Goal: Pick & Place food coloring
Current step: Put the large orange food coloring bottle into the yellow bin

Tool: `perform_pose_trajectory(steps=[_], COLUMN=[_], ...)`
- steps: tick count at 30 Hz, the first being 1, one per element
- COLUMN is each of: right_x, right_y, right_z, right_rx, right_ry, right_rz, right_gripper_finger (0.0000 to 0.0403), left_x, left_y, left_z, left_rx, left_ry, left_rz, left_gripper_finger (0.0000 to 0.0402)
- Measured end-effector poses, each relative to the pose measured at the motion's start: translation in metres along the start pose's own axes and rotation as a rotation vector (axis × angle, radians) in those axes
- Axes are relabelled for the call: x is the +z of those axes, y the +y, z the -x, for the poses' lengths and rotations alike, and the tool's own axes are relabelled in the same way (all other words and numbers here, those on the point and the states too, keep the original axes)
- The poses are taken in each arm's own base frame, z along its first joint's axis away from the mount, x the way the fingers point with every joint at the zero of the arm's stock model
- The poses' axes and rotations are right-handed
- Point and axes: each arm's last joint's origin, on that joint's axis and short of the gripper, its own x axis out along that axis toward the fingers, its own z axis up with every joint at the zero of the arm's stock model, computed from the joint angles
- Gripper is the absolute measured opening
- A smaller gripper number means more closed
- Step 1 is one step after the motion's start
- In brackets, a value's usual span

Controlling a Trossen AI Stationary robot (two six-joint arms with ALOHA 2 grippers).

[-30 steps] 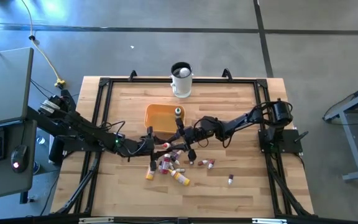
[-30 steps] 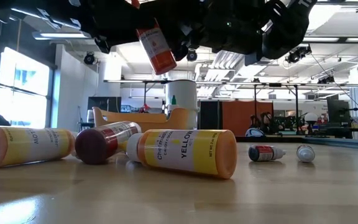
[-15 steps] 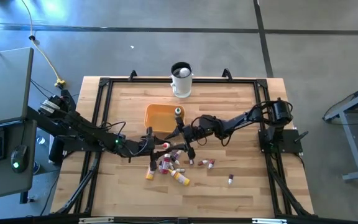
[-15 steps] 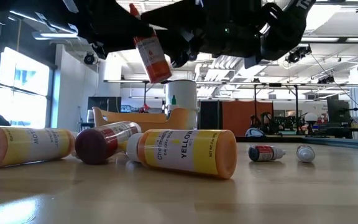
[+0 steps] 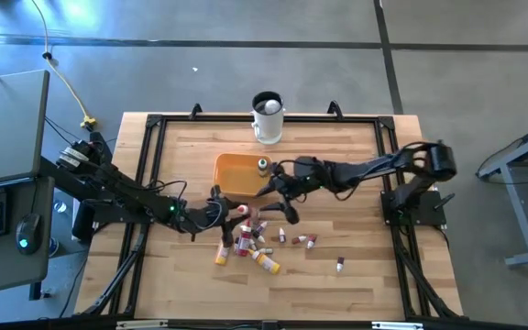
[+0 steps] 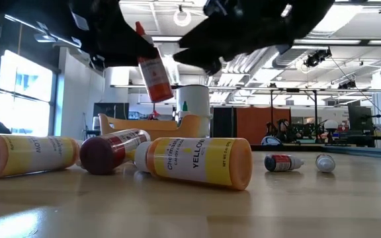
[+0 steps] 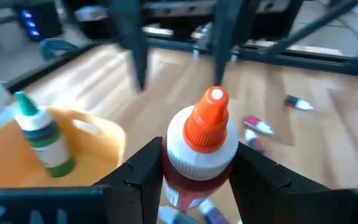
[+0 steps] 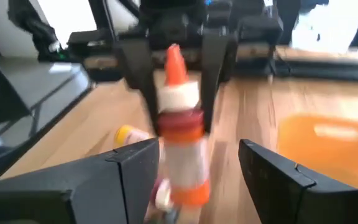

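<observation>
My left gripper (image 5: 227,207) is shut on a small food coloring bottle (image 6: 152,66) with a red-orange body and an orange pointed cap, held in the air near the orange bowl (image 5: 236,174). My right gripper (image 5: 273,188) hangs open just right of that bottle and touches nothing. In the right wrist view its fingers stand wide apart (image 8: 197,168), facing the bottle (image 8: 180,143). A green-capped bottle (image 7: 42,134) stands upright in the bowl. Several more bottles (image 5: 250,243) lie on their sides on the table, among them a yellow one (image 6: 197,162). My left gripper pinches the bottle between its two fingers (image 7: 138,171) at the shoulder, just under the white collar (image 7: 199,158). The fingers come slanting down from the table's left. The bottle is lifted clear and tilted, its cap (image 6: 139,30) up and its body hanging below the fingers.
A white mug (image 5: 267,117) stands at the far edge behind the bowl. Two small bottles (image 6: 283,162) lie apart to the right, and another one (image 5: 341,266) lies toward the near right. Bare wood shows at the right (image 5: 365,229) and left (image 5: 168,156) of the table.
My right gripper has drawn back from the held bottle, moving down and toward the far edge beside the bowl. My left gripper has kept its hold and sunk slightly. The bottle has gone with it and sits a little lower, still tilted.
</observation>
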Motion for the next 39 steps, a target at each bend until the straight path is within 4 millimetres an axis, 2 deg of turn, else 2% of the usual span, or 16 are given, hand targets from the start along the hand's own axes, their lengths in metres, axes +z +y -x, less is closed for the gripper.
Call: perform_pose_trajectory(steps=[4, 8, 14, 18, 22, 29, 39], right_x=[0.007, 0.0, -0.022, -0.039, -0.05, -0.049, -0.046], right_y=[0.008, 0.016, 0.021, 0.023, 0.023, 0.021, 0.02], right_z=[0.027, 0.048, 0.054, 0.054, 0.055, 0.055, 0.054], right_rx=[-0.003, -0.095, -0.241, -0.245, -0.247, -0.254, -0.253], right_ry=[0.148, 0.336, 0.411, 0.412, 0.389, 0.359, 0.337], right_rz=[-0.038, -0.074, -0.094, -0.087, -0.079, -0.075, -0.071], right_gripper_finger=[0.0216, 0.0216, 0.0216, 0.0216, 0.0216, 0.0215, 0.0215], left_x=[0.005, 0.017, 0.033, 0.034, 0.022, 0.001, -0.009], left_y=[0.009, 0.03, 0.071, 0.085, 0.088, 0.088, 0.088], left_z=[-0.004, -0.023, -0.057, -0.07, -0.084, -0.102, -0.109], left_rx=[0.113, 0.124, 0.21, 0.218, 0.219, 0.26, 0.286], left_ry=[-0.032, 0.007, 0.205, 0.268, 0.287, 0.295, 0.306], left_rz=[0.006, 0.025, 0.009, 0.02, 0.033, 0.023, 0.012], left_gripper_finger=[0.0147, 0.0147, 0.0147, 0.0147, 0.0147, 0.0147, 0.015])
